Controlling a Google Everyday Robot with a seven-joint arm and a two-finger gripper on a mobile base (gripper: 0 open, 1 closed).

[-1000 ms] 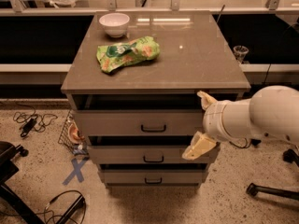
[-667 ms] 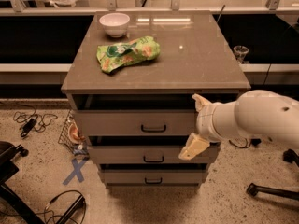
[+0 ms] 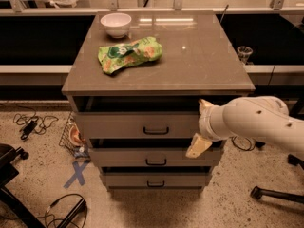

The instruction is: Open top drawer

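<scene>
The top drawer (image 3: pixel 123 125) is the uppermost of three grey-brown drawers in the cabinet, with a small black handle (image 3: pixel 156 130) at its centre. Its front stands slightly forward of the cabinet top, with a dark gap above it. My gripper (image 3: pixel 201 126) is at the right end of this drawer front, to the right of the handle. It is open. One cream fingertip (image 3: pixel 205 105) is at the panel's upper edge and the other (image 3: pixel 198 146) at its lower edge. My white arm (image 3: pixel 259 122) comes in from the right.
The cabinet top (image 3: pixel 199 56) carries a white bowl (image 3: pixel 116 23) and a green snack bag (image 3: pixel 129 54). Two narrower drawers (image 3: pixel 156 161) sit below. Cables (image 3: pixel 33 123), a wire basket (image 3: pixel 73 137) and blue floor tape (image 3: pixel 76 174) lie on the left; a chair base (image 3: pixel 273 193) stands on the right.
My gripper and arm have moved a little to the left, closer over the right end of the top drawer front. The drawers have not visibly moved.
</scene>
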